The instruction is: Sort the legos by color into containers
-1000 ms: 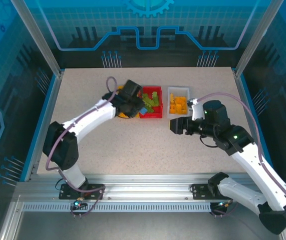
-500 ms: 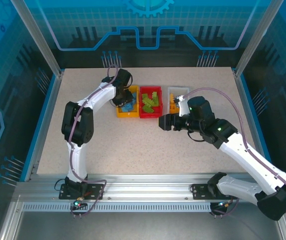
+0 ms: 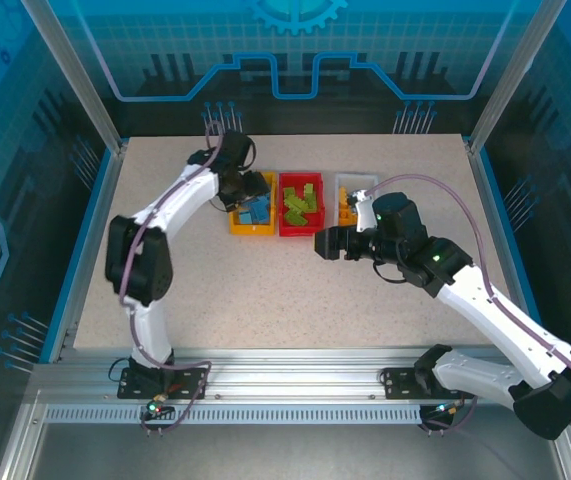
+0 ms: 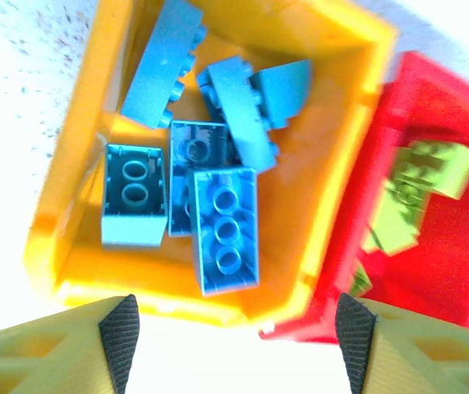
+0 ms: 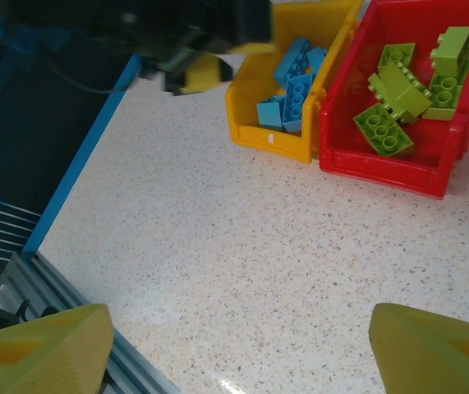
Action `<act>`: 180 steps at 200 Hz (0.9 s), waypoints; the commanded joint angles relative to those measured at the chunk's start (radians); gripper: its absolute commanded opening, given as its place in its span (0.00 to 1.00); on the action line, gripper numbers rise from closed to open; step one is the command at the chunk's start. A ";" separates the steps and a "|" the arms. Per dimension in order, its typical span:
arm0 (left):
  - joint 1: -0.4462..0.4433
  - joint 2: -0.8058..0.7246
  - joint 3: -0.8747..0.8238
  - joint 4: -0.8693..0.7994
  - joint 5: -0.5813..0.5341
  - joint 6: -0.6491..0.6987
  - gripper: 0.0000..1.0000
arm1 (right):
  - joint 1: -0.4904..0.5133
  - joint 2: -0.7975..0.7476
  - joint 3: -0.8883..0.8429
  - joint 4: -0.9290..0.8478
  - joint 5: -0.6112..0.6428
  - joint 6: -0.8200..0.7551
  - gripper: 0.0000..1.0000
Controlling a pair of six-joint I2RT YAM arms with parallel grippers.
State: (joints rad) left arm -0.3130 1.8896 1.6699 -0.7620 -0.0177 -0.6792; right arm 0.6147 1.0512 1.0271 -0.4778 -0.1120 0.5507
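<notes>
Blue legos [image 4: 224,230] fill the yellow bin [image 4: 316,222] just beside the red bin [image 4: 456,271]; left claw [image 4: 230,336] and right claw [image 5: 238,336] gape empty nearby.

Surface [image 3: 265,290]: pale, finely speckled slab with blue strips along its left and right edges.
Standing on it: three small open bins in a row, toward the far middle.
Yellow bin [image 3: 250,229]: leftmost, pressed against its neighbour, apparently touching.
Red bin [image 3: 300,231]: middle of the row.
White bin [image 3: 357,180]: rightmost, just beside the red one; its near end is hidden, so its exact footing there is unclear.
</notes>
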 commanded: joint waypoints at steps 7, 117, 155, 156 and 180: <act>0.011 -0.270 -0.119 0.005 0.004 0.033 0.91 | 0.009 -0.058 0.012 -0.010 0.096 -0.012 0.99; 0.052 -1.285 -0.932 0.180 -0.552 0.362 0.99 | -0.183 -0.404 -0.368 0.073 0.784 -0.152 1.00; 0.064 -1.384 -1.238 0.576 -0.635 0.549 0.99 | -0.331 -0.403 -0.692 0.526 0.753 -0.358 1.00; 0.064 -1.382 -1.243 0.580 -0.634 0.549 0.99 | -0.335 -0.400 -0.695 0.529 0.751 -0.357 1.00; 0.066 -1.289 -1.359 0.846 -0.581 0.577 0.99 | -0.419 -0.284 -0.771 0.712 0.637 -0.361 1.00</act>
State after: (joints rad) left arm -0.2569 0.5350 0.3946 -0.2897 -0.5728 -0.2077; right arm 0.2615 0.6937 0.3088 -0.1097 0.6224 0.2684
